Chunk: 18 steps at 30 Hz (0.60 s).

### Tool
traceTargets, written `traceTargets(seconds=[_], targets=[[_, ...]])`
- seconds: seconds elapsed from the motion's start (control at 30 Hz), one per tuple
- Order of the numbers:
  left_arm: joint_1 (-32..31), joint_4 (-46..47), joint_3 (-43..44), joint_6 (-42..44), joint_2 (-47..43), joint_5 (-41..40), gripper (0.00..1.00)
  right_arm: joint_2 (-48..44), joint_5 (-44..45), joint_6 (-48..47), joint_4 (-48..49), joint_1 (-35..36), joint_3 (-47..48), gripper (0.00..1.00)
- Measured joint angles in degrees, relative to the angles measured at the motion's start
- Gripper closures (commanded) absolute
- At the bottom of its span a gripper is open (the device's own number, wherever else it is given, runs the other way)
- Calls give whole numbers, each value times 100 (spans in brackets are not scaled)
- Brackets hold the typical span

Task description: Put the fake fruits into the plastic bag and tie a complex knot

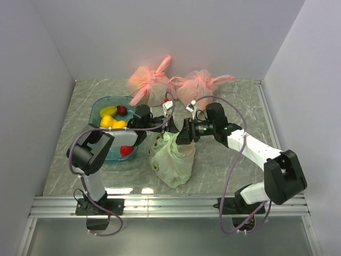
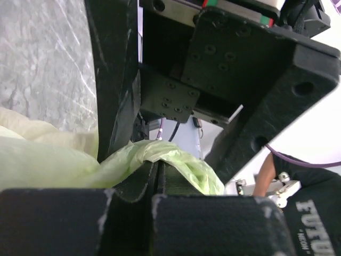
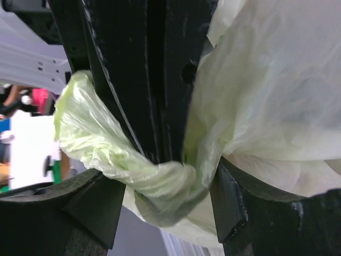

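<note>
On the grey marbled surface [image 1: 128, 177] the pale green plastic bag [image 1: 173, 160] slumps in the middle, between the two arms. Left of it a teal tub [image 1: 101, 104] holds fake fruits [image 1: 109, 112] (yellow ones and a red one show). The left pincer [image 2: 158, 170] is clamped on the bag's twisted handle [image 3: 90, 128]; the right pincer [image 3: 160, 184] stands agape, one finger on each side of that twist.

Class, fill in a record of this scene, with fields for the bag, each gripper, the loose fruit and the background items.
Plastic bag: pale green, bulging, mid-table
Left gripper: shut, pinching a bag strand
Right gripper: open, jaws either side of that strand
Fake fruits: several in teal basin
Behind: two pink bags, knotted
</note>
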Motion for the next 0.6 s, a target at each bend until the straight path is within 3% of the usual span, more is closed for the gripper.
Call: traceTargets(seconds=[0.3,0.6], targets=[[20,1005,-2,-544,348,140,99,411,-302,1113,1058,144,33,31],[-4,597,9,-26,358,116,99,446,144,942,741,278,142,31]])
